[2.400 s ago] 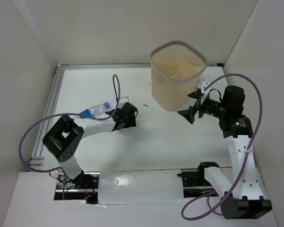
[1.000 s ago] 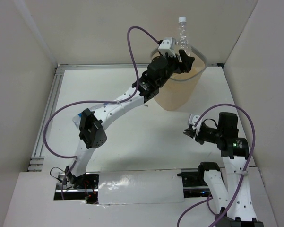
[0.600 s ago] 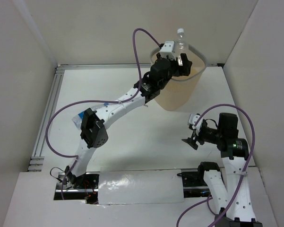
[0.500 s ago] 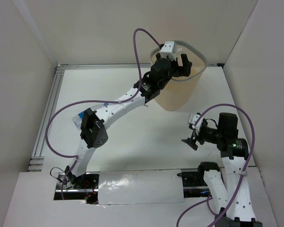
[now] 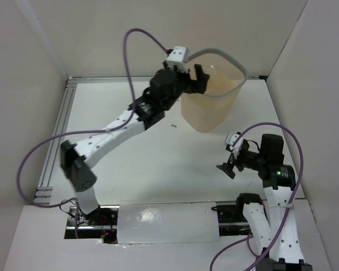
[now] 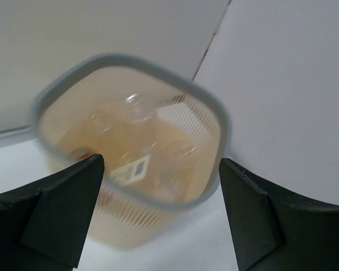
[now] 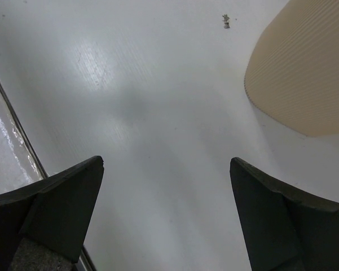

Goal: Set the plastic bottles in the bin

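left gripper [image 5: 195,79]: spread wide, empty, over the mouth of the tall beige translucent plastic bin [image 5: 210,116], where a drop lands inside | small clear crinkly plastic bottles [image 6: 136,108]: heaped inside, right below it | right gripper [image 5: 228,164]: parted, empty, parked clear of the bin

We are holding the left gripper [image 5: 195,80] at the left rim of the bin [image 5: 210,116], its jaws standing apart. The bin is standing upright at the far side of the table [image 5: 130,164]. We are hovering the right gripper [image 5: 228,162] over the table, in front of the bin, jaws spread, pointing left. A small speck [image 5: 173,126] is lying just left of the bin's base.
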`<move>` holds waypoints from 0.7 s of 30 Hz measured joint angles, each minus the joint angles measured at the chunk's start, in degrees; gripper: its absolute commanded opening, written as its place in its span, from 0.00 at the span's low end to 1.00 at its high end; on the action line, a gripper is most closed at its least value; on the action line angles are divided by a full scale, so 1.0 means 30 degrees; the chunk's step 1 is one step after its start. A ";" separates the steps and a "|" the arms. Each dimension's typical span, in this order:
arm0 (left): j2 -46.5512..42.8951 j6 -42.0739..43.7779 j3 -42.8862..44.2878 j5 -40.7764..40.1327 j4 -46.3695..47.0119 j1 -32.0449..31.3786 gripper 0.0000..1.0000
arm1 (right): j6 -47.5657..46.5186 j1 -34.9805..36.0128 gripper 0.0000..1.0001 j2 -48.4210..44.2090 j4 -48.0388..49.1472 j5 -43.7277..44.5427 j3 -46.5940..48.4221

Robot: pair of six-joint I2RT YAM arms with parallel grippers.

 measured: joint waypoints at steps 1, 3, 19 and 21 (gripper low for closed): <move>-0.1588 -0.0007 -0.1647 0.0131 -0.0277 0.0240 0.92 | 0.0022 -0.0007 1.00 0.0000 0.0073 0.0000 -0.0058; -0.4546 -0.0087 -0.4473 0.0452 -0.1129 0.1173 0.88 | 0.0044 -0.0022 1.00 0.0000 0.0291 -0.0007 -0.0219; -0.8349 0.2193 -1.3865 0.3759 -1.1307 1.2043 0.81 | -0.0546 -0.0029 1.00 0.1515 0.0692 -0.0109 -0.1064; -0.7417 0.2754 -1.3865 0.3781 -1.1890 1.2036 0.84 | -0.0546 -0.0029 1.00 0.1661 0.0743 -0.0117 -0.1064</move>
